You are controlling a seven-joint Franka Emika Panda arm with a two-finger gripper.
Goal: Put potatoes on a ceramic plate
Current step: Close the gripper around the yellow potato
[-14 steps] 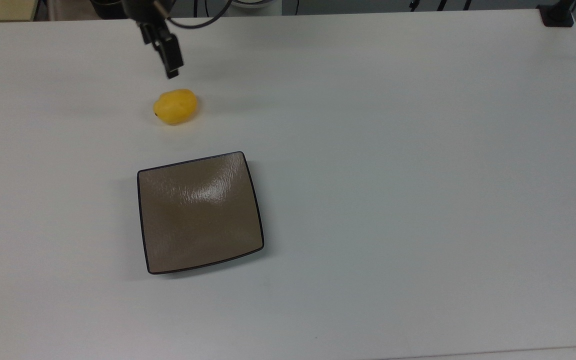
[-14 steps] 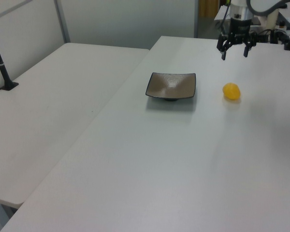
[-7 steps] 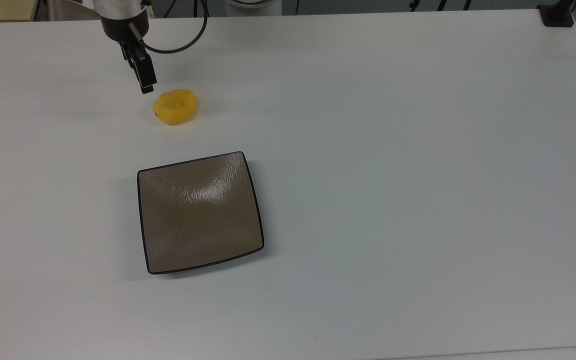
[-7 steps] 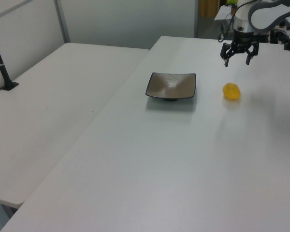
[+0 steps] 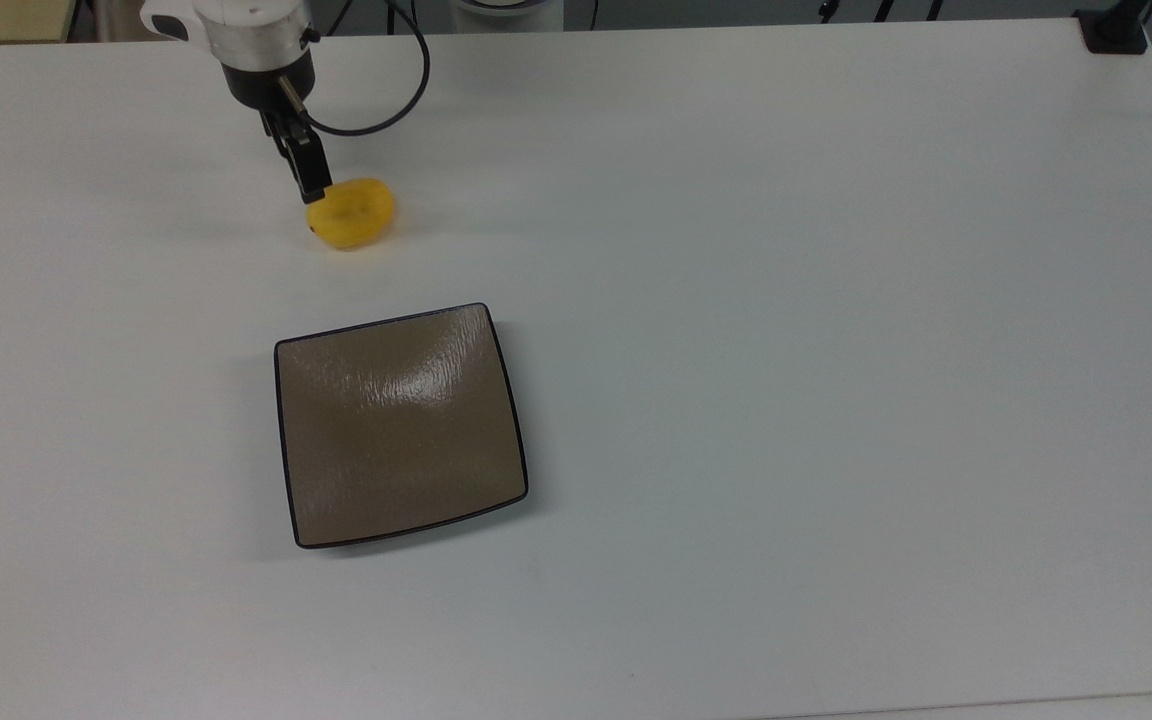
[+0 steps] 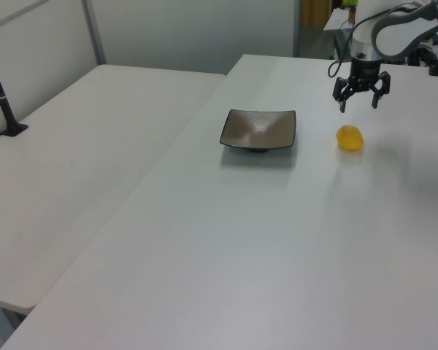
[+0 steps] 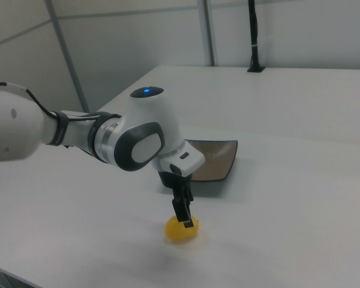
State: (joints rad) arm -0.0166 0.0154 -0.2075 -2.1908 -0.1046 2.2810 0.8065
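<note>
White table (image 5: pixel 836 300); tool (image 6: pixel 360 106) spread wide, empty, poised just above potato (image 5: pixel 351 212); plate (image 5: pixel 399 425) apart

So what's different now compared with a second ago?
The gripper has come down over the potato, its open fingers now just above it in the left view. It holds nothing yet. The potato and the ceramic plate lie where they were, apart on the table.

White table (image 5: pixel 786 300) — bearing yellow potato (image 5: pixel 351 213) and empty brown plate (image 5: pixel 401 425).
</note>
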